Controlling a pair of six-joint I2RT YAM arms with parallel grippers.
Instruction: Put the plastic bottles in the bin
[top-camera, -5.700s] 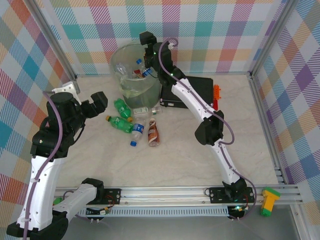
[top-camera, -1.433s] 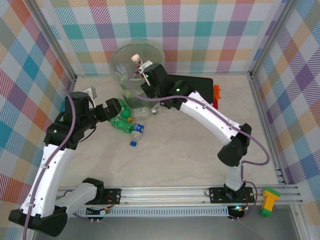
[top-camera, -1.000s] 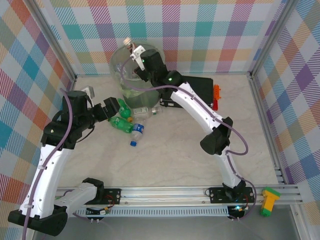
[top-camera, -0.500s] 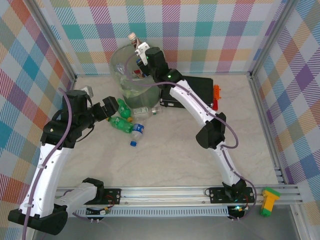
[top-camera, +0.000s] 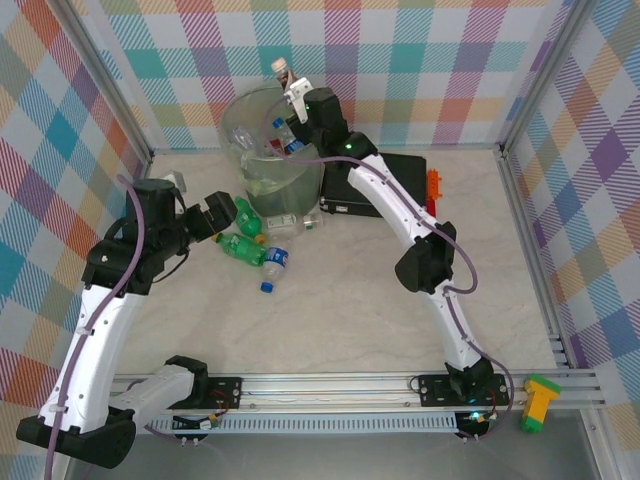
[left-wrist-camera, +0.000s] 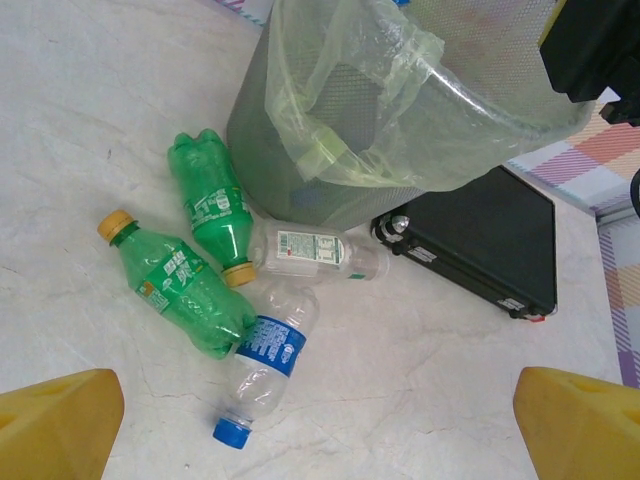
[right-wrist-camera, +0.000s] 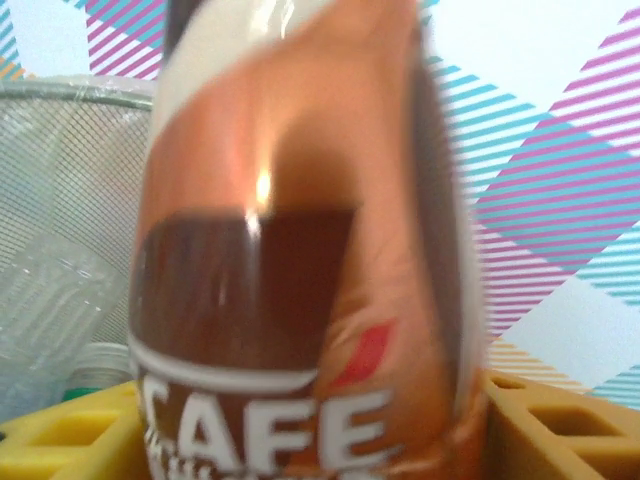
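Brown café bottle (right-wrist-camera: 300, 260): likely light, thin-walled, slick-labelled; grip mid-body, moderate squeeze. Held by lower body between jaws of right gripper (top-camera: 293, 88), above far rim of bin (top-camera: 232, 125) near tabletop's far edge. Left gripper (top-camera: 224, 208) fully spread, empty, above loose bottles (left-wrist-camera: 185, 290) at bin's foot.

I count 5 bottles clear of the liner: 2 green bottles (left-wrist-camera: 210, 205), 2 clear bottles (left-wrist-camera: 268, 352) (1 w/ blue cap, 1 w/ white label), 1 brown café bottle (right-wrist-camera: 300, 250). Also 1 bin (left-wrist-camera: 290, 170), 1 black case (left-wrist-camera: 480, 235). Qty inside bin: can't tell.
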